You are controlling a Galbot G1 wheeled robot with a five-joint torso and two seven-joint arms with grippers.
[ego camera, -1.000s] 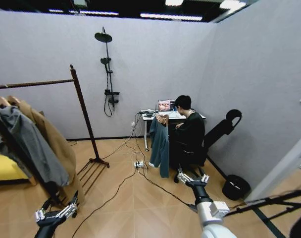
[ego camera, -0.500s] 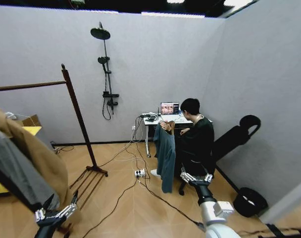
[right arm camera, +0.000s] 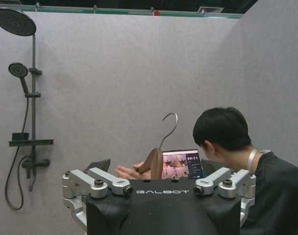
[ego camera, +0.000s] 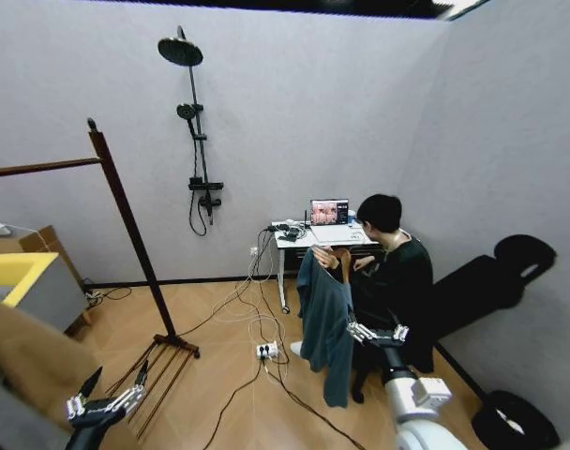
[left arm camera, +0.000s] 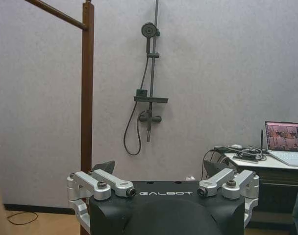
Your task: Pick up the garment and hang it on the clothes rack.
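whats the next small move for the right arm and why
Probably ease the right end effector forward and up toward the hanger. It is open, holds nothing, and sits low beside the garment, which a person's hand holds up. The left end effector waits low.

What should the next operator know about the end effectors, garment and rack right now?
Left end effector: open, empty, low on the robot's left.
Right end effector: open, empty, pointing at the garment, not touching it.
Garment: on its hanger, held up by a seated person's hand near the desk.
Rack: to the left; the visible stretch of crossbar is bare.
Done: nothing grasped.
Left: take the garment, carry it over, hang it.
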